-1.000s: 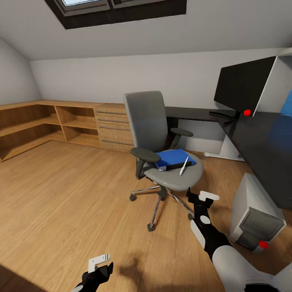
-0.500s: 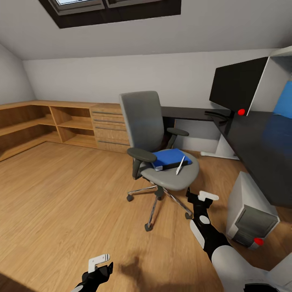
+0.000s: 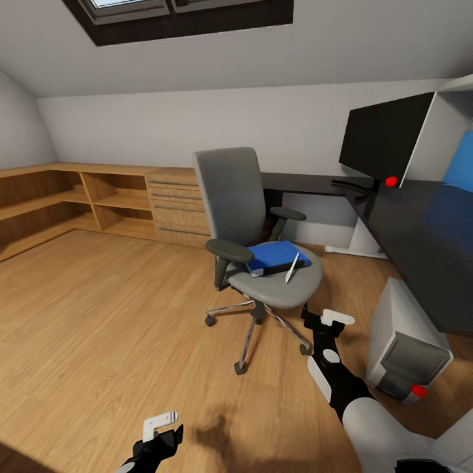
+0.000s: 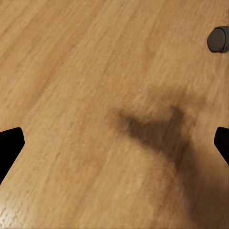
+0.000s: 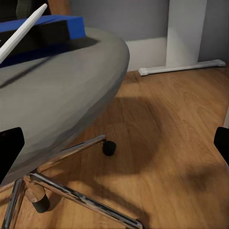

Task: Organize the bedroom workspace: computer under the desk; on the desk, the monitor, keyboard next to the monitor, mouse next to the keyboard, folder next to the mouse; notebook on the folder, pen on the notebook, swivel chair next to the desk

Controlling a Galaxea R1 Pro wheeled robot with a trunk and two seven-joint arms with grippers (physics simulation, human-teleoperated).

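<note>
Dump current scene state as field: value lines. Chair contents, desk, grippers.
swivel chair: on the wood floor, standing off from the desk, seat loaded
folder: flat on the chair seat
notebook: not in clear view
pen: leaning on the folder's near edge, tip over the seat
monitor: upright on the desk
desk: along the right wall
computer: on the floor at the desk's edge
left gripper: open, over bare floor, holding nothing
right gripper: open, low beside the chair seat, holding nothing
</note>
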